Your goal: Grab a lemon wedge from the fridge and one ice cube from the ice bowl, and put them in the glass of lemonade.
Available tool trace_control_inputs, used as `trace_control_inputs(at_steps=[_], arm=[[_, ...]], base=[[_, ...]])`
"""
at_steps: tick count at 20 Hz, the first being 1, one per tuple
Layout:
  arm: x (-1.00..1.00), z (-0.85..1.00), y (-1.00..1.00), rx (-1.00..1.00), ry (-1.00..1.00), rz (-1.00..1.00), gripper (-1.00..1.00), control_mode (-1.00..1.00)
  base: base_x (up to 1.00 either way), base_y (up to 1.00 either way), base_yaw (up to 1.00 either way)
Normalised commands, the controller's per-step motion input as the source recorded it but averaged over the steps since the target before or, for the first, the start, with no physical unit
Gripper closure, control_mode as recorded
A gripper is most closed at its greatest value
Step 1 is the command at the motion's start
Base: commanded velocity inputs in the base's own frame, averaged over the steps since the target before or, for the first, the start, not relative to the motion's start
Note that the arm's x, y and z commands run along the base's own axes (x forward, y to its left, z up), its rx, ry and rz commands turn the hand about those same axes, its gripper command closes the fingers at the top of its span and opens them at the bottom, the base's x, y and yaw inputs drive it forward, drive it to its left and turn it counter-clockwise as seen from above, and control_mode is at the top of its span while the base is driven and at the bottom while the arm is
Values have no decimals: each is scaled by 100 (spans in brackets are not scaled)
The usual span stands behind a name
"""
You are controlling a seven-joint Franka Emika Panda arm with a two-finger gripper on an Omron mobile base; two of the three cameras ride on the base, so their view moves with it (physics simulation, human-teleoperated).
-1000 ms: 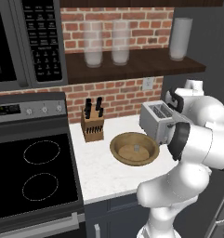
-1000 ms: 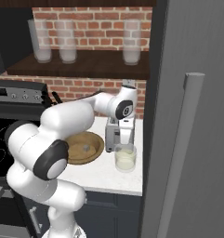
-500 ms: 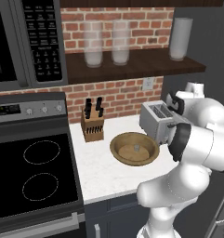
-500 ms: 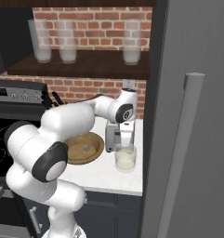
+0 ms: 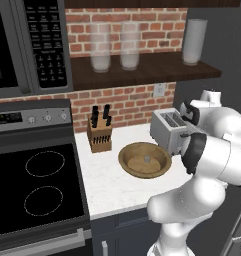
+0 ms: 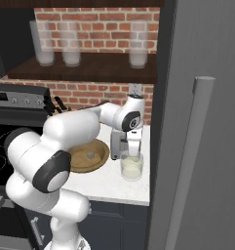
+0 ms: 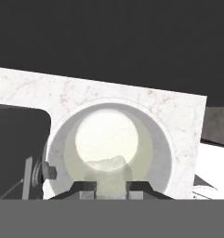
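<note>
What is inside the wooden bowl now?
One small pale ice cube lies near the middle of the ice bowl. In the right base view, the arm covers the bowl's left part.

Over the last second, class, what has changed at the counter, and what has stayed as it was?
The gripper has sunk only a touch over the glass of lemonade, still shut on a pale lump; nothing was let go. The ice bowl, the ice cube in it and the toaster stayed put.
</note>
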Motion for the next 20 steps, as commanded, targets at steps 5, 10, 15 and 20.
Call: trace_control_inputs(at_steps=[5,10,15,20], arm=[[1,-14,0,0,0,0,100,-100],[-1,6,0,0,0,0,100,-100],[-12,21,0,0,0,0,100,-100],[-21,1,0,0,0,0,100,-100]], base=[[0,0,0],[0,0,0],[0,0,0],[0,0,0]])
